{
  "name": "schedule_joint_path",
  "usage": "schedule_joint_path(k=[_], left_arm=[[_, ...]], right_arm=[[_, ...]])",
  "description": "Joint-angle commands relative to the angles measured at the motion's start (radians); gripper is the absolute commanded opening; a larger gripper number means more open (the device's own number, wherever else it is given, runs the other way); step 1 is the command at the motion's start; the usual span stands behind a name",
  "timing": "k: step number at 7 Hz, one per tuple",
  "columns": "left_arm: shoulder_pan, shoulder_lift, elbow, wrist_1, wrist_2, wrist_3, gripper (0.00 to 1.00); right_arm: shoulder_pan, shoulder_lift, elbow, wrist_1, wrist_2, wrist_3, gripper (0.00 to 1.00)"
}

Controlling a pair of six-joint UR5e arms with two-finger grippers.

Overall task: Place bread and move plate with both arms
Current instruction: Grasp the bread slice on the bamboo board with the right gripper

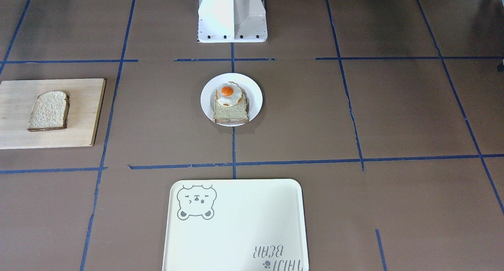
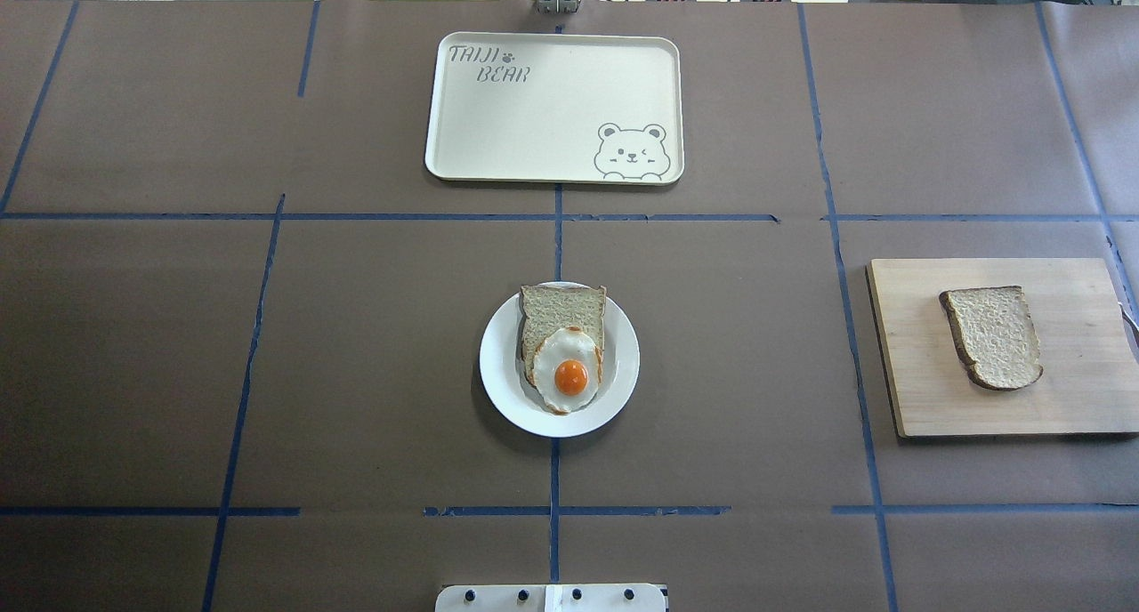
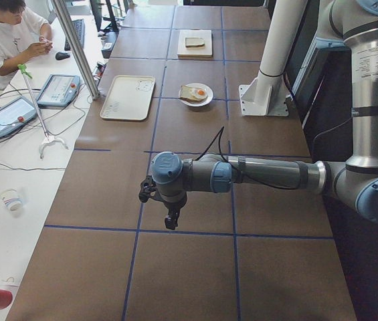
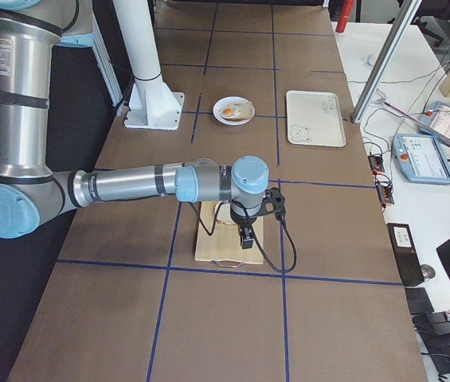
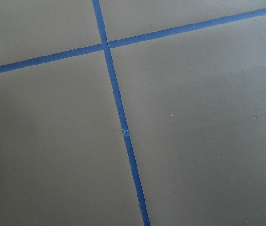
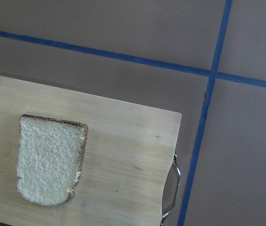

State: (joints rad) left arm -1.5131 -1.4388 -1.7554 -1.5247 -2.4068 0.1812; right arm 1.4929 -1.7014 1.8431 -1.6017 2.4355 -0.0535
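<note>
The bread (image 2: 992, 336), a dark-crusted speckled slice, lies flat on a wooden board (image 2: 908, 363) at the table's right; it also shows in the front view (image 1: 49, 110) and the right wrist view (image 6: 48, 162). The white plate (image 2: 503, 367) sits mid-table in front of the base and holds a paler slice (image 2: 561, 308) with a fried egg (image 2: 569, 376) on top. My right gripper (image 4: 246, 237) hangs above the board and points down. My left gripper (image 3: 170, 221) hangs over bare table far to the left. Both show only in the side views, so I cannot tell whether they are open or shut.
A cream rectangular tray (image 2: 534, 123) with a bear drawing lies beyond the plate, at the far edge. The white pedestal base (image 1: 232, 15) stands behind the plate. Blue tape lines (image 5: 118, 113) cross the brown table. A metal handle (image 6: 173, 188) sticks out from the board's edge.
</note>
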Motion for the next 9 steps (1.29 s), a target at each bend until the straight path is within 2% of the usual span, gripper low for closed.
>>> schedule_joint_path(k=[1,2,3,4,5,9], left_arm=[[0.001,0.000,0.001,0.000,-0.002,0.001,1.00],[0.001,0.000,0.001,0.000,-0.002,0.001,1.00],[0.001,0.000,-0.002,0.000,-0.002,0.001,1.00],[0.001,0.000,-0.003,0.000,-0.002,0.001,1.00],[0.001,0.000,-0.004,0.000,-0.002,0.001,1.00],[0.001,0.000,-0.009,0.000,-0.002,0.001,1.00]], right_arm=[[-0.087,-0.053,-0.028,0.345,0.013,0.331,1.00],[-0.136,-0.073,-0.098,0.578,0.013,0.504,1.00],[-0.210,-0.075,-0.186,0.846,-0.027,0.720,1.00],[-0.303,-0.075,-0.240,1.037,-0.099,0.906,1.00],[-0.392,-0.075,-0.272,1.136,-0.184,0.985,1.00],[-0.470,-0.055,-0.338,1.142,-0.196,0.986,0.94]])
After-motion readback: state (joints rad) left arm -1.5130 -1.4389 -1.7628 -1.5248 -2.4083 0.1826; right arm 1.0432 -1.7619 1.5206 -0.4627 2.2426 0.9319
